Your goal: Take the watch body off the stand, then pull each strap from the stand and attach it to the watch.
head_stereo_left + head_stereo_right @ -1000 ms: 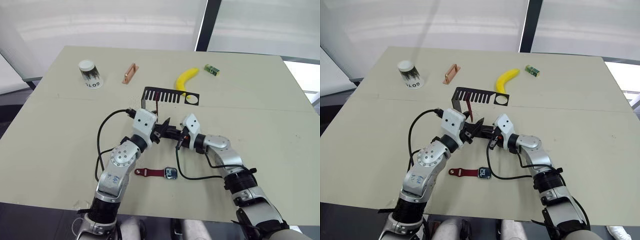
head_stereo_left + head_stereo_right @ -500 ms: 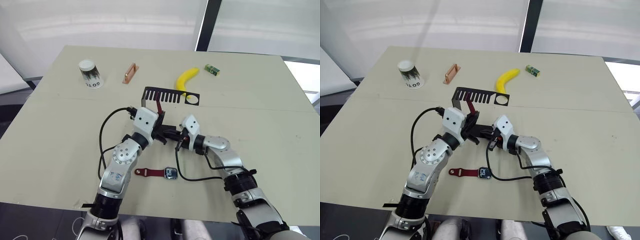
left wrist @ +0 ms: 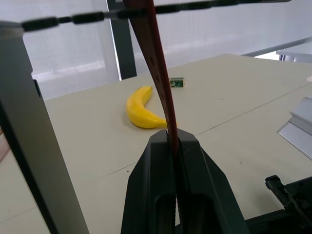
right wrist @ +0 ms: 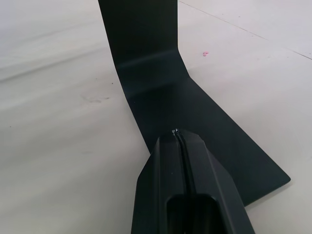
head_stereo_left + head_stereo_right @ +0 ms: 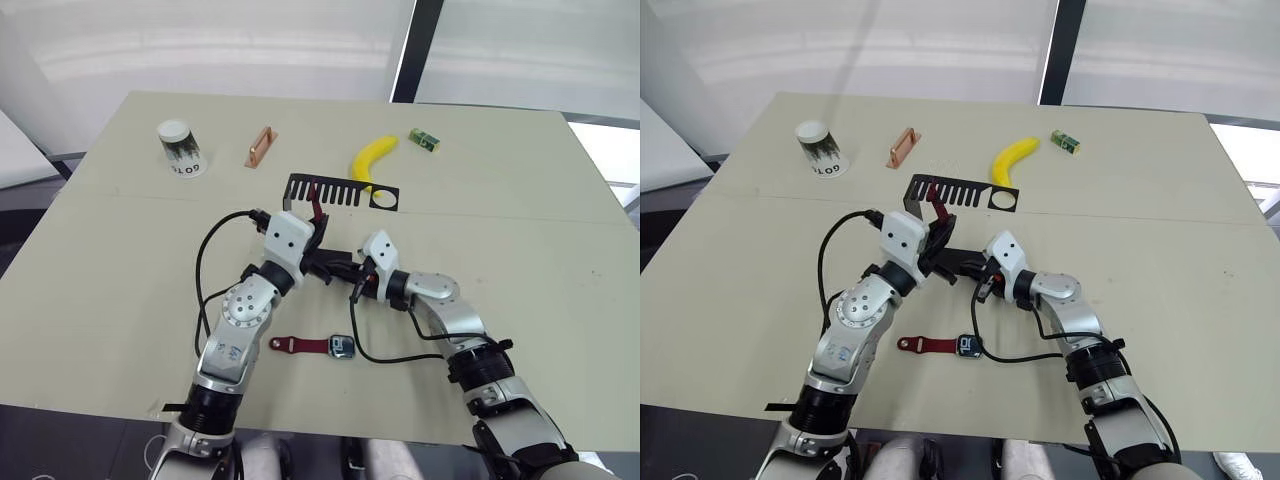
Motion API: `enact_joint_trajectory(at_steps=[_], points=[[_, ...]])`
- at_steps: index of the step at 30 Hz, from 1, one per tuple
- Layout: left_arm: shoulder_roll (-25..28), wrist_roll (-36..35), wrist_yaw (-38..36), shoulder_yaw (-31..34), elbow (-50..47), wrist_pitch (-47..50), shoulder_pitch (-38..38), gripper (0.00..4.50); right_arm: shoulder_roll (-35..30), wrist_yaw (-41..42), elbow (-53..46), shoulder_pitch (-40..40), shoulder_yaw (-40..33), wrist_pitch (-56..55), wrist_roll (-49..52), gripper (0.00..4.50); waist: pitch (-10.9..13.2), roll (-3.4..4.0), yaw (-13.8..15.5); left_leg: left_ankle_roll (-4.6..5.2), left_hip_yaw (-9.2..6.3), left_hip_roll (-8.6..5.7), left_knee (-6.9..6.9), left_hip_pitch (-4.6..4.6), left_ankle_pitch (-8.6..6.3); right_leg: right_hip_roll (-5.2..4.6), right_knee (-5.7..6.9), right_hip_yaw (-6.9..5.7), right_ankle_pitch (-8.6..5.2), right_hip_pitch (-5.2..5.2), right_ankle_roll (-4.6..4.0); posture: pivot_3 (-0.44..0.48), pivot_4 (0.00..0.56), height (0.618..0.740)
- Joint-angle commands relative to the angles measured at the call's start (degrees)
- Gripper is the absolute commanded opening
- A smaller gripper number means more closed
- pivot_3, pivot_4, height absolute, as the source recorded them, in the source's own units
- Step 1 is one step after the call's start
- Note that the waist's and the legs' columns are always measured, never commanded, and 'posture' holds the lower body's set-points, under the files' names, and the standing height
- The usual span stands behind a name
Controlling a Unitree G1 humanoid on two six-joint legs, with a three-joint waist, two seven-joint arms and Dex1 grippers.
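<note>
Cup (image 5: 178, 148) and a copper-coloured block (image 5: 260, 146) sit at the far left of the pale surface (image 5: 120, 300), well apart from the work. Nearer the middle, the left hand (image 3: 173, 134) is clenched on the second strap (image 3: 158, 68), a maroon band with a row of holes that hangs from a slot in the comb-like top arm of the stand (image 5: 340, 192). Just beside it, the right hand (image 4: 178, 134) has its fingers closed together and rests on the stand's flat base, apparently pinning it down. In front of both arms lies the watch body (image 5: 343, 347), flat on the surface with the other strap (image 5: 298, 345) already joined to its left end. Behind the stand are a banana (image 5: 372, 157) and, further right, a small green box (image 5: 424, 140).

The step in hand looks to be drawing the strap free. It would go best pulled along the line of the slot, steadily, with the base kept pressed so the stand neither tips nor slides.
</note>
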Motion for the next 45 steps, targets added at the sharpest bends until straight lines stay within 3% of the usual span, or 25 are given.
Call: enact_joint_trajectory(at_steps=[1, 11, 26, 30, 34, 37, 40, 45], points=[[0.14, -1.23, -1.38, 0.75, -3.74, -1.78, 0.43, 0.04, -0.23, 1.11, 0.69, 1.8, 1.44, 1.8, -1.18, 0.0, 0.0, 0.0, 0.0, 0.0, 0.0, 0.0, 0.0, 0.0, 0.0, 0.0, 0.0, 0.0, 0.0, 0.0, 0.0, 0.0, 0.15, 0.725], [1.72, -3.35, -4.35, 0.71, -8.82, 1.34, 3.54, 0.04, -0.38, 0.65, 2.12, 0.96, 1.12, 1.75, -1.64, 0.0, 0.0, 0.0, -0.03, 0.0, 0.0, 0.01, -0.01, 0.0, 0.0, 0.0, -0.01, 0.0, 0.0, 0.01, 0.0, 0.0, 0.15, 0.725], [6.25, -6.41, -9.34, 4.39, -11.72, -4.44, 8.64, 0.04, -0.22, -0.09, 3.83, 0.12, 0.31, 1.12, -1.82, 0.0, 0.0, 0.0, -0.04, 0.0, -0.01, 0.01, -0.02, 0.01, 0.0, -0.02, -0.02, 0.01, 0.0, 0.01, 0.0, 0.0, 0.15, 0.725], [9.36, -14.45, -15.63, 8.3, -14.34, -4.34, 10.4, 0.04, -0.11, -0.25, 3.62, 0.23, -0.14, 0.98, -1.55, 0.0, 0.0, 0.0, -0.11, 0.0, -0.02, 0.01, -0.02, 0.0, -0.01, -0.03, -0.02, 0.0, 0.0, 0.01, 0.0, 0.0, 0.15, 0.725], [16.41, -29.75, -24.98, 14.93, -17.11, 3.82, 13.81, 0.04, -1.42, 3.29, -0.24, 1.39, -0.29, -0.12, 0.17, 0.0, 0.01, 0.02, -0.18, -0.02, -0.03, 0.04, -0.04, 0.0, -0.01, -0.02, -0.02, 0.0, -0.02, 0.0, -0.03, 0.0, 0.15, 0.725], [24.73, -40.26, -33.23, 18.53, -16.56, 12.41, 14.42, 0.04, -3.15, 5.24, -4.65, 2.66, -2.55, -0.35, 2.97, 0.0, 0.02, 0.02, -0.13, -0.02, -0.09, 0.03, -0.04, -0.03, -0.01, -0.03, -0.07, -0.03, -0.02, 0.0, -0.04, 0.0, 0.15, 0.725], [32.12, -44.29, -40.45, 19.84, -12.99, 17.15, 12.91, 0.04, -6.71, 6.9, -12.04, 5.58, -6.2, -0.64, 6.55, 0.0, 0.11, 0.16, 0.19, -0.02, -0.14, 0.0, -0.06, -0.11, -0.03, -0.05, -0.18, -0.06, -0.03, -0.02, -0.04, 0.0, 0.15, 0.725], [37.0, -48.94, -46.92, 20.83, -9.18, 21.9, 9.54, 0.04, -16.25, 9.49, -27.0, 13.94, -15.5, 10.93, 17.76, 0.0, 0.15, 0.23, 0.16, 0.03, -0.21, -0.02, -0.13, -0.23, -0.08, -0.05, -0.43, -0.11, 0.0, -0.01, 0.0, 0.0, 0.15, 0.725]])
